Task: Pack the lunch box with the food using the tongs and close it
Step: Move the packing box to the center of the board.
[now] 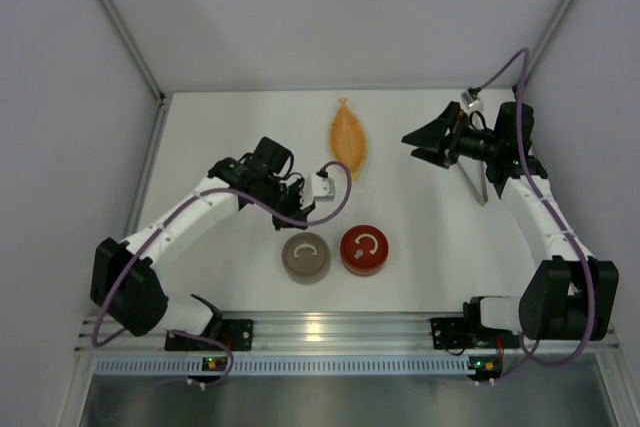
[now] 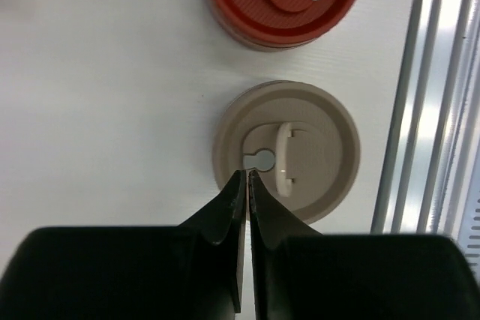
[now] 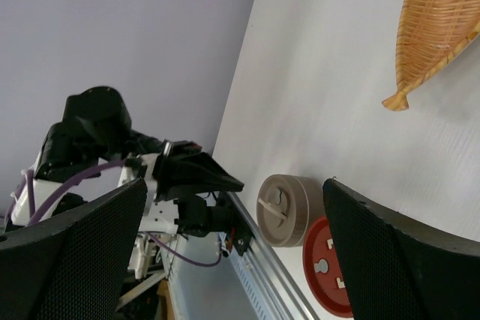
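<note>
Left gripper (image 2: 246, 176) pinched closed at beige tin (image 2: 322, 140) edge, red tin (image 2: 330, 16) beside

Both arms out over the white bench (image 1: 420, 277), two lidded tins up front.
The left gripper (image 1: 297, 215) hangs just behind the beige tin (image 1: 306, 258), with the red tin (image 1: 364, 250) beside it. The right gripper (image 1: 413, 144), jaws spread, sits right of the orange leaf dish (image 1: 348, 137), and the tongs (image 1: 473, 180) lie under its arm.

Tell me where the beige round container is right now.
In the top view the beige container stands near the table's front edge, just left of the red container, with the shut left gripper's tips at its rim.
</note>
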